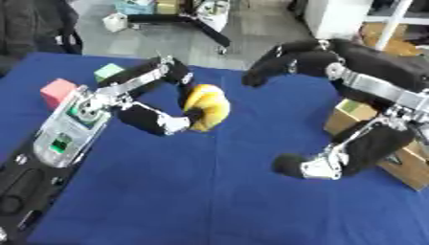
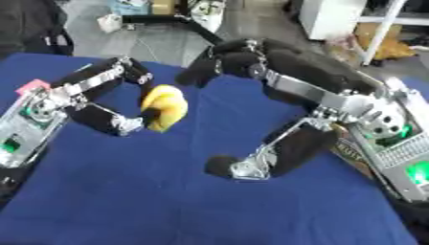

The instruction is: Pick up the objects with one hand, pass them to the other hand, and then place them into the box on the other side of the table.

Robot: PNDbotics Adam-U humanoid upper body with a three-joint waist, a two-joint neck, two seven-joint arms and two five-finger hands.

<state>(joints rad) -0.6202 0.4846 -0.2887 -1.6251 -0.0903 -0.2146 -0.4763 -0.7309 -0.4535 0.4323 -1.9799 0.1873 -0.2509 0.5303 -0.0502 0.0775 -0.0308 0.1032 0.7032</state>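
L hand point(image 1: 138, 98) pinches a yellow banana point(image 1: 208, 106) between fingers and thumb, above the blue tabletop point(image 1: 209, 191) at centre-left. R hand point(image 1: 335, 119) hangs just beside it w/ fingers spread, grasping nothing. Cardboard box point(image 1: 402, 162) at tabletop's R edge.

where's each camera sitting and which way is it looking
Left eye view: in the head, looking down at the blue table; left robot hand holds a yellow object, cardboard box at right.
Right eye view: beside it, same downward aim; right robot hand open, nearer centre.
Shared: both hands, yellow object, table.
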